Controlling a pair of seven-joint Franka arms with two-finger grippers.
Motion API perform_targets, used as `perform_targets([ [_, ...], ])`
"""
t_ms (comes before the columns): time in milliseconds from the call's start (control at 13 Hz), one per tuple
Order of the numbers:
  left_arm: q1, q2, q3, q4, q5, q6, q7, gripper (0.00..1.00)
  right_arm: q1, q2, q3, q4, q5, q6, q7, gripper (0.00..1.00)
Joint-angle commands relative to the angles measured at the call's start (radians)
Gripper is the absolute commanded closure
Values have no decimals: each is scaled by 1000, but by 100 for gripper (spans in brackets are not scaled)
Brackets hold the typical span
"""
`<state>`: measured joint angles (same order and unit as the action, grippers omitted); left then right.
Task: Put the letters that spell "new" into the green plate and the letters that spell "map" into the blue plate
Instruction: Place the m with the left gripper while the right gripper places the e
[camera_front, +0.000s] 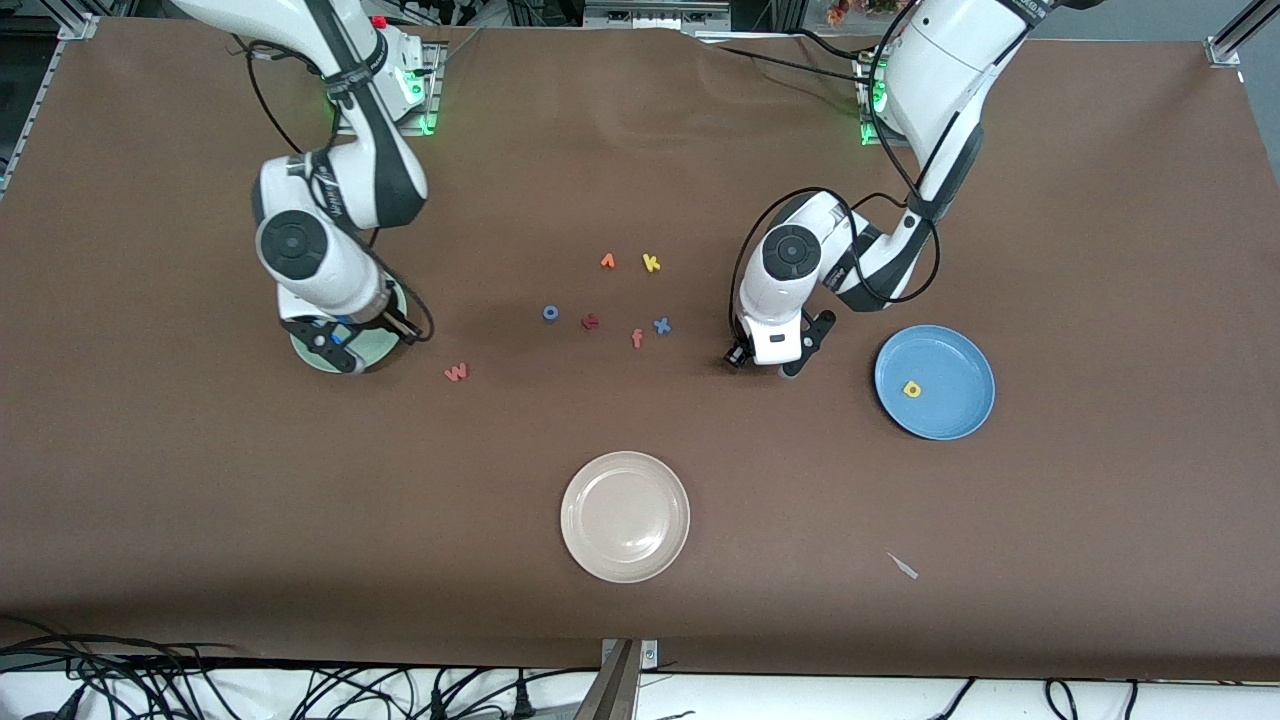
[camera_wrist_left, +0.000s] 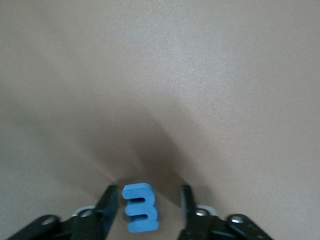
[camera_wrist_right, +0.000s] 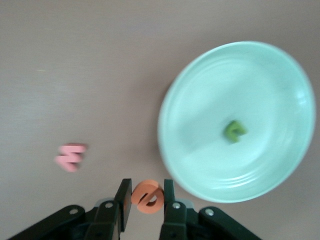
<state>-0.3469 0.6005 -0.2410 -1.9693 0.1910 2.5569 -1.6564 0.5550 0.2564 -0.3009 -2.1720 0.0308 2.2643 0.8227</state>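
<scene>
Both grippers at letters
Right gripper (camera_wrist_right: 145, 200) clamps orange e (camera_wrist_right: 148, 196) beside green plate (camera_wrist_right: 200, 165); left gripper (camera_wrist_left: 147, 207) fingers apart around blue m (camera_wrist_left: 140, 207) on table.

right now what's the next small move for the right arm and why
Probably carry the orange "e" over the green plate and let go. The right tool is shut on the "e", up beside the plate's rim, and the green "n" already lies in that plate. The pink "w" lies on the table.
</scene>
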Motion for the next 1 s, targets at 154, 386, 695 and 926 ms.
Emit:
perform_targets([
  [154, -7, 24, 0, 10, 27, -3, 1, 100, 3, -55, -44, -182, 9, 98, -128, 95],
  [386, 37, -16, -1, 32, 24, -128, 232, 100, 3, -51, -44, -268, 11, 231, -139, 19],
  [695, 118, -16, -1, 209, -39, -508, 713, 100, 5, -82, -50, -205, 14, 228, -143, 1],
  [926, 213, -18, -1, 283, -55, -664, 1100, 100, 8, -69, -17, -129, 4, 216, -221, 0],
])
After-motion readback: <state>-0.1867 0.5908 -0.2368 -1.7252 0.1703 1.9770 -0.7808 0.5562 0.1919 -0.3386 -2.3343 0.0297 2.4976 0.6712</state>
